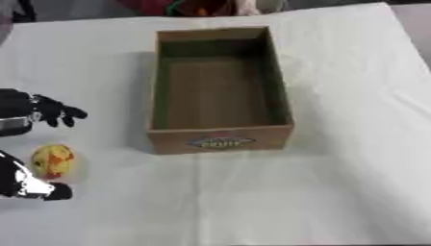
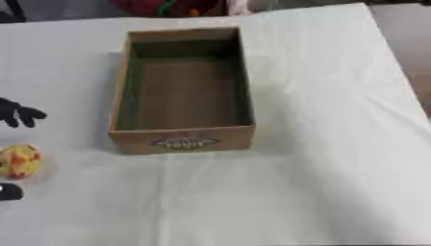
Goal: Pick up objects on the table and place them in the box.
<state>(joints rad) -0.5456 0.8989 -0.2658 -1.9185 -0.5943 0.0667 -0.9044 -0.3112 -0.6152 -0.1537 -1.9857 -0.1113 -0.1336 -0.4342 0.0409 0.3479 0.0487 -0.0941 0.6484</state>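
The left hand [image 1: 46, 113] sits at the left edge, fingers spread and holding nothing, thumb below. Between them lies the yellow fruit [image 1: 53, 161] (red-blotched, long axis left-to-right), left of the box [image 1: 221, 140]. Right hand unseen, so the left is nearer.

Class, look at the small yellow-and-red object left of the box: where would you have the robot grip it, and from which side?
Grip the yellow-and-red object across its rounded middle, probably from above. It is egg-shaped with no handle, and the left hand already brackets it.
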